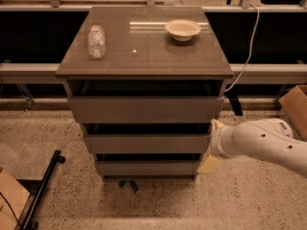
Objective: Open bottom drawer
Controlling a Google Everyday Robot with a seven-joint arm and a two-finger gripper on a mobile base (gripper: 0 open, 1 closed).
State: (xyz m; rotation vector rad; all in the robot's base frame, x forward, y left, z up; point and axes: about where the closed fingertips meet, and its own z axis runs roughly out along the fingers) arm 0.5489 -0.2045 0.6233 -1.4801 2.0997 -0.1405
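Observation:
A grey-brown cabinet (144, 51) holds three stacked handleless drawers. The bottom drawer (146, 167) is the narrowest front, low near the floor, and looks closed. My white arm (261, 140) comes in from the right. My gripper (213, 147) has cream-coloured fingers (210, 164) and sits against the cabinet's right edge, level with the middle and bottom drawers. One fingertip (217, 124) points up by the middle drawer (146, 143) and the other hangs by the bottom drawer's right end.
A clear plastic bottle (96, 41) and a white bowl (182, 29) stand on the cabinet top. A cardboard box (295, 108) sits at the right, another (10, 201) at the lower left beside a black bar (44, 190). A white cable (245, 56) hangs behind.

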